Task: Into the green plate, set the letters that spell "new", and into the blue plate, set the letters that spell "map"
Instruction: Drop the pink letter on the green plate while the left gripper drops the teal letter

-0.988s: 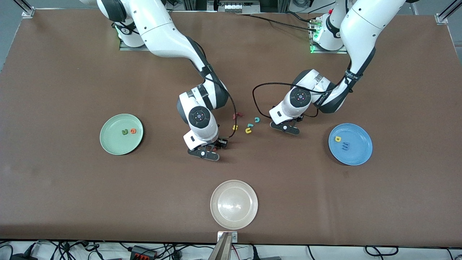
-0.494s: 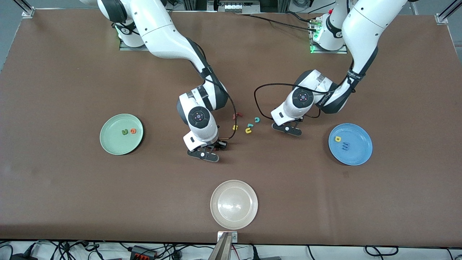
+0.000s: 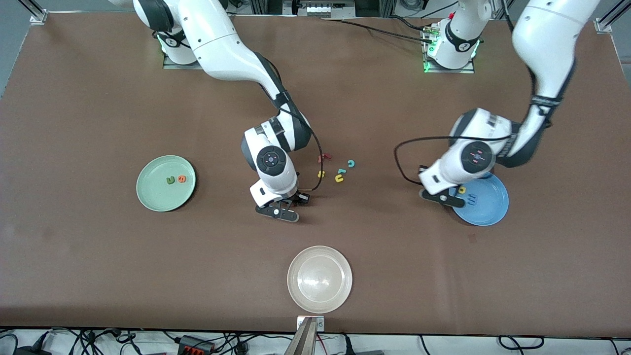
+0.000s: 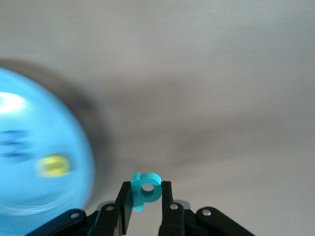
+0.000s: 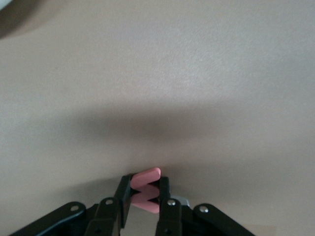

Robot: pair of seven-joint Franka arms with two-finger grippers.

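My left gripper (image 3: 442, 198) is shut on the teal a (image 4: 146, 189) and hangs over the rim of the blue plate (image 3: 488, 214) on the side toward the letter cluster. On that plate lie the yellow p (image 3: 462, 189) and the blue m (image 3: 473, 199). My right gripper (image 3: 277, 212) is low over the table between the green plate (image 3: 153, 195) and the letter cluster. It is shut on the salmon-red w (image 5: 146, 192). The dark green n (image 3: 170, 180) and the orange e (image 3: 182, 179) lie in the green plate.
Loose letters lie mid-table: a red f (image 3: 323, 158), a teal c (image 3: 351, 163), a yellow s (image 3: 321, 174), a yellow u (image 3: 339, 178) and a small teal piece (image 3: 341, 171). A whitish-beige plate (image 3: 319, 296) stands nearest the front camera.
The left arm has swung from the letter cluster to the blue plate's edge, carrying the teal a. Both grippers have closed. The right gripper has stayed nearly in place with the w.
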